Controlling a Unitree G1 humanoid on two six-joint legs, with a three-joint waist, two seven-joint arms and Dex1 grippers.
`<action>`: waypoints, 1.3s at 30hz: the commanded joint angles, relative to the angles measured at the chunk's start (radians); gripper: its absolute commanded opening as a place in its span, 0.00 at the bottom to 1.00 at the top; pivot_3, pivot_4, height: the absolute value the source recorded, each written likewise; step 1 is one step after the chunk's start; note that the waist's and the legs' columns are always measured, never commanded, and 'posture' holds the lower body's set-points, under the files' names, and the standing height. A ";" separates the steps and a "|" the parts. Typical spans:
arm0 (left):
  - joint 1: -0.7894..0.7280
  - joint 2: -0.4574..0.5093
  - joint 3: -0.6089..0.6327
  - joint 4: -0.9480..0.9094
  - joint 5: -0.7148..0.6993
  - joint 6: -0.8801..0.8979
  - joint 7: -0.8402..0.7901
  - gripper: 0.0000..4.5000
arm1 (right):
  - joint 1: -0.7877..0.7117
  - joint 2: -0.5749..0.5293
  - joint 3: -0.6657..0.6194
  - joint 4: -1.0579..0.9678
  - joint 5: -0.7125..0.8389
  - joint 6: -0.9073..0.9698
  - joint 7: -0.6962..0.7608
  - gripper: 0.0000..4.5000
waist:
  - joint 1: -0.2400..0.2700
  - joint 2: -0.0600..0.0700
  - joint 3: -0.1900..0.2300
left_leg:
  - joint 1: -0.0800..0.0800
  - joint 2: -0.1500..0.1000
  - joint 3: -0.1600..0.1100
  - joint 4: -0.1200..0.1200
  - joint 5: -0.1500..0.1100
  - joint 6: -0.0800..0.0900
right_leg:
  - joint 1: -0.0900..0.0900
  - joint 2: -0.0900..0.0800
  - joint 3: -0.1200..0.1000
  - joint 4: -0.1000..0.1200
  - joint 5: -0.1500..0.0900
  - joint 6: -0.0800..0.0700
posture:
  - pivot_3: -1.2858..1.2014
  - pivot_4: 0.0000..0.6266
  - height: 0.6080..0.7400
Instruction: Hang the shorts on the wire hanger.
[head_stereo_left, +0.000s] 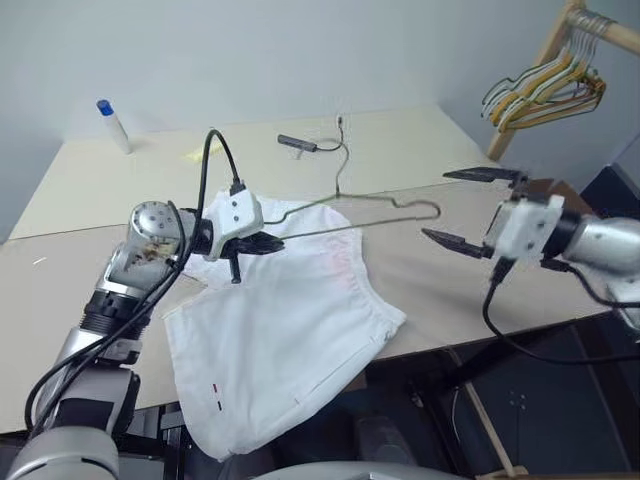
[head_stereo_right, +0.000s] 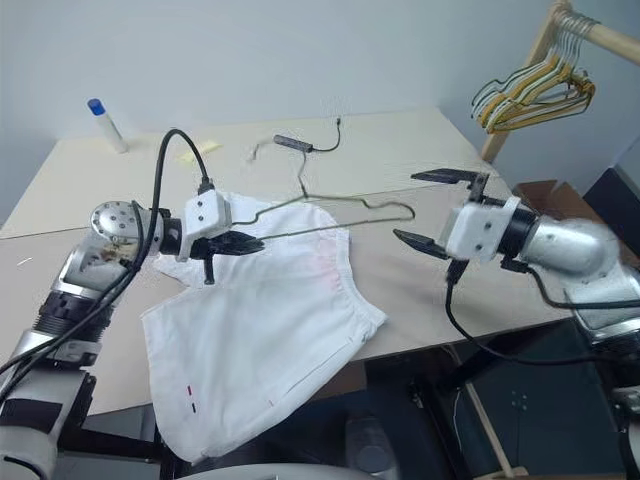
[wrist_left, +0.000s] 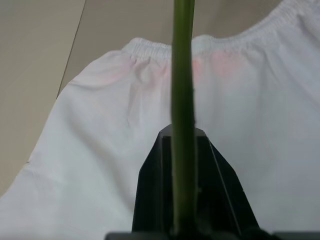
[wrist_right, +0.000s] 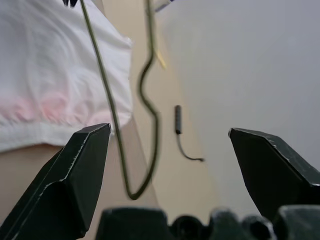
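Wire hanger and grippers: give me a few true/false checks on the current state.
1. The left gripper is shut on the wire hanger. True.
2. The right gripper is clamped on the hanger's far end. False: its jaws stand wide open, apart from the wire.
3. The shorts already hang on the hanger. False: they lie spread on the table, one part drooping over the near edge.
4. A white bottle with a blue cap stands at the table's far left corner. True.
5. The coloured hangers lie on the table. False: they hang from a wooden rack at the far right.
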 joint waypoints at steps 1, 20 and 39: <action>-0.013 0.011 0.009 -0.071 -0.004 0.018 -0.006 0.00 | -0.154 -0.008 0.029 -0.024 -0.023 0.251 0.177 0.99 | 0.012 0.001 0.000 | 0.000 0.000 0.001 0.000 0.000 0.000 | -0.001 0.000 0.000 0.000 0.000 0.000 | 0.49 0.00 1.00; -0.031 0.004 -0.039 -0.155 0.038 0.111 -0.005 0.00 | -0.414 0.280 0.228 0.021 -0.414 0.666 0.374 0.58 | 0.097 0.002 -0.001 | -0.024 0.000 0.010 0.007 0.000 0.000 | -0.023 0.001 -0.002 0.003 0.000 -0.001 | 0.50 0.00 1.00; -0.051 -0.049 0.048 -0.039 -0.083 -0.047 -0.065 0.36 | -0.230 0.230 0.090 -0.090 -0.387 0.732 0.416 0.00 | 0.104 0.002 -0.001 | -0.024 0.000 0.009 0.009 0.000 0.000 | -0.022 0.001 -0.003 0.003 0.001 -0.001 | 0.50 0.00 1.00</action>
